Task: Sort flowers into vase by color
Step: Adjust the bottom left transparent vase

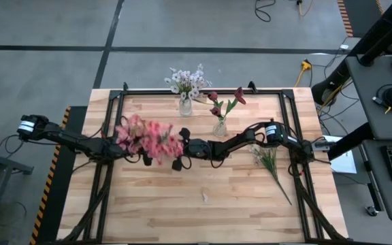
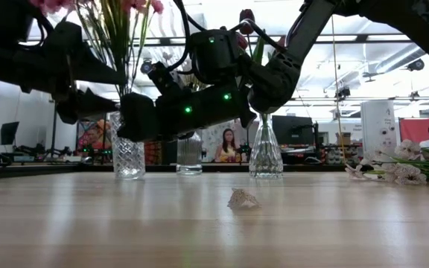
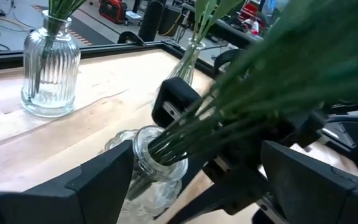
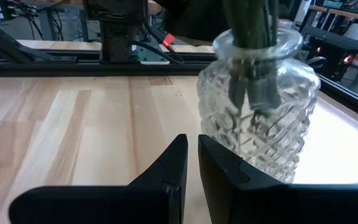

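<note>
a: where are the pink flowers [image 1: 148, 138]?
b: in the glass vase [image 4: 260, 112], mid-table. left end effector [image 3: 194, 180] gapes beside it; right end effector [image 4: 191, 165] is closed, empty.
a: handling?
b: probably light, floppy; pinch low on the stems.

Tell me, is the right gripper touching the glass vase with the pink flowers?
Apart. The right wrist view shows the shut right gripper empty, with the vase right behind its right finger.
</note>
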